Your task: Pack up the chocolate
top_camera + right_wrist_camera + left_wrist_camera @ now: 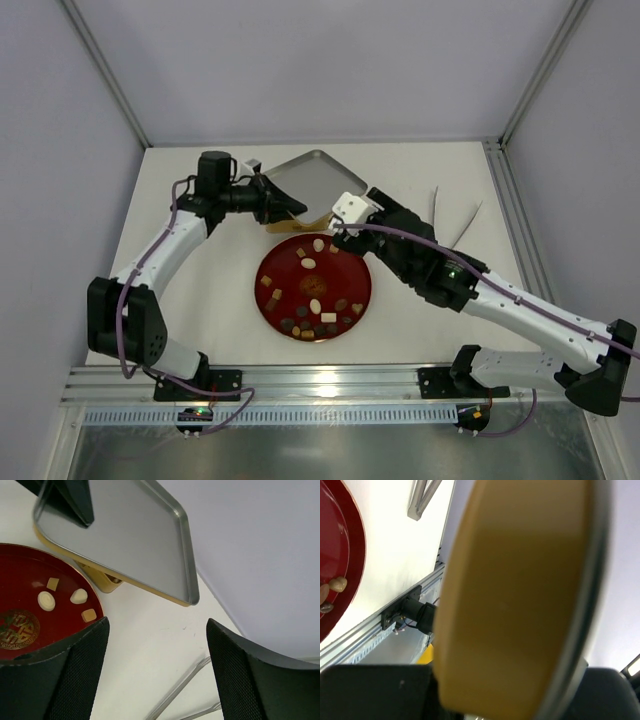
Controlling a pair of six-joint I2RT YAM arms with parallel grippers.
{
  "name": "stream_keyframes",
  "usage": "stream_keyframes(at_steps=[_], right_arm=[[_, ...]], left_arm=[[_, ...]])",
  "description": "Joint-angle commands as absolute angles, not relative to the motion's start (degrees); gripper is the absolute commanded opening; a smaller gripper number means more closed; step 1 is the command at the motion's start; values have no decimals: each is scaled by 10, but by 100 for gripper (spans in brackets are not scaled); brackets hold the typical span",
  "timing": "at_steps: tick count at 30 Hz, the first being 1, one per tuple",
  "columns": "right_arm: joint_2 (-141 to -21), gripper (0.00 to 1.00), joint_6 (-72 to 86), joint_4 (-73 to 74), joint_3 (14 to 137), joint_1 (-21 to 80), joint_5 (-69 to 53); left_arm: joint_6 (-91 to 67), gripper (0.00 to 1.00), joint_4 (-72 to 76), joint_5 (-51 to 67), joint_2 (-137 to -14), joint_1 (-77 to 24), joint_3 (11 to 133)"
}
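Note:
The chocolate (312,290), several small brown, tan and cream pieces, lies on the red round plate (272,262) in the middle of the table. A few pieces (62,597) show in the right wrist view, and three (335,586) in the left wrist view. My left gripper (278,205) is shut on the lid (320,178) of the gold box and holds it tilted up; its gold outside (520,600) fills the left wrist view. The gold box (99,579) is mostly hidden under the lid. My right gripper (157,625) is open and empty, just beyond the plate's far right rim.
Metal tongs (455,225) lie on the table to the right of my right arm; they also show in the right wrist view (182,692). White walls enclose the table at the back and sides. A metal rail (330,382) runs along the near edge.

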State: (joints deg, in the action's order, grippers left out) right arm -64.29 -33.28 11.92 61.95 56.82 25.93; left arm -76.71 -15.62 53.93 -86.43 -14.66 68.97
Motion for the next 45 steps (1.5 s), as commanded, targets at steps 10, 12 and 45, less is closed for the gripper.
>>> stream_keyframes(at_steps=[10, 12, 45], right_arm=[[-589, 79, -220, 147, 654, 504, 116], [-586, 79, -223, 156, 657, 505, 92], [-589, 79, -566, 23, 518, 764, 454]], left_arm=[[-780, 0, -111, 570, -807, -149, 655], [-787, 0, -110, 574, -807, -149, 656], [-862, 0, -22, 618, -653, -221, 490]])
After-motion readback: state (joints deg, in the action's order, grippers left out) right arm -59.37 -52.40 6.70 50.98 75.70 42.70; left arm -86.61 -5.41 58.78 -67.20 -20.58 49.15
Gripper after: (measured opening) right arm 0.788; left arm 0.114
